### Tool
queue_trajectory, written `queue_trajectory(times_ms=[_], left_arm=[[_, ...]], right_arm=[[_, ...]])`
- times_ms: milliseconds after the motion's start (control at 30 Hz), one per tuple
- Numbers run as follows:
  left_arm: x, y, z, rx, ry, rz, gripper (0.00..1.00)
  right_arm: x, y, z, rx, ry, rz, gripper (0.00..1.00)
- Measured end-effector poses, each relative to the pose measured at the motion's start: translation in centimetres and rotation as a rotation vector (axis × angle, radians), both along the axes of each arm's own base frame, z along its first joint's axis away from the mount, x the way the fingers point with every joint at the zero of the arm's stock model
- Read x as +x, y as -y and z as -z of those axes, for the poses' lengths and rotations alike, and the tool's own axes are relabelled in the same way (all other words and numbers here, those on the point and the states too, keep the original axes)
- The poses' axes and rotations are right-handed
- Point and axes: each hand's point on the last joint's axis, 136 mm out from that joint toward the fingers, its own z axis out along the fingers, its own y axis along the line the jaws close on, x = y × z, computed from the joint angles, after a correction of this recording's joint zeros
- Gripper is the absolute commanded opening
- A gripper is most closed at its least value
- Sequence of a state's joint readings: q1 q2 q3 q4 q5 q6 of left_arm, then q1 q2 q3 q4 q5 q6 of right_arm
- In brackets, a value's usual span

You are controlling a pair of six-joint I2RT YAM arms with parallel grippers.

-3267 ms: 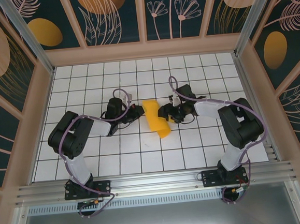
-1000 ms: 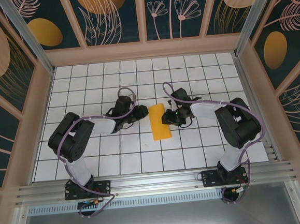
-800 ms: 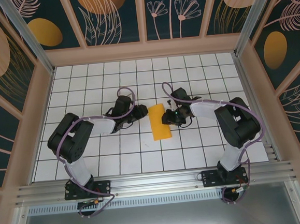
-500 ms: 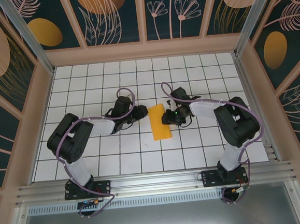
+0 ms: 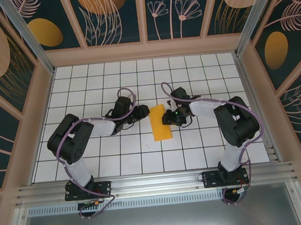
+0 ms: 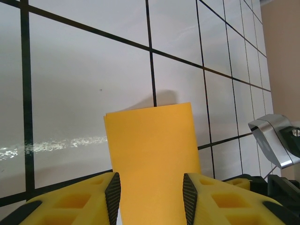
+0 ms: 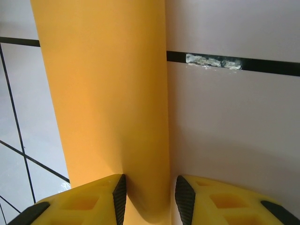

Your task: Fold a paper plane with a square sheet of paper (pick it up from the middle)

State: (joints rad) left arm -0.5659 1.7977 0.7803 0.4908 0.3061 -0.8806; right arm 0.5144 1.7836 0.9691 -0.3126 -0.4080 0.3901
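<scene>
The orange-yellow sheet of paper [image 5: 160,122] lies flat on the white grid table as a narrow rectangle, about one tile wide and two long; no pointed dart shape is in view. My left gripper [image 5: 143,113] sits low at the paper's left edge. In the left wrist view the paper [image 6: 150,145] runs between its open yellow fingers [image 6: 151,199], nearly filling the gap. My right gripper [image 5: 167,116] is at the paper's right edge. In the right wrist view its open jaws [image 7: 150,197] straddle the long edge of the paper [image 7: 103,93], which dips slightly there.
The table [image 5: 102,158] is walled by beige frames with dark floral panels [image 5: 114,13]. Both arm bases stand on the metal rail [image 5: 156,182] at the near edge. A scuffed spot marks a grid line [image 7: 213,61] beside the paper.
Three seconds ago the paper was curled and raised between the grippers; now it lies flat. Over the last second the left gripper held still beside the paper.
</scene>
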Motion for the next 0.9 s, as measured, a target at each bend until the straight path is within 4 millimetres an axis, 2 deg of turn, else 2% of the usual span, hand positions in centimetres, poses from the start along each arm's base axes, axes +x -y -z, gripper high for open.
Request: queue_trajectory(times_ms=[900], left_arm=[[-0.50, 0.35, -0.03, -0.031, -0.011, 0.020, 0.39]], right_arm=[[-0.01, 0.16, 0.32, -0.031, -0.008, -0.012, 0.37]])
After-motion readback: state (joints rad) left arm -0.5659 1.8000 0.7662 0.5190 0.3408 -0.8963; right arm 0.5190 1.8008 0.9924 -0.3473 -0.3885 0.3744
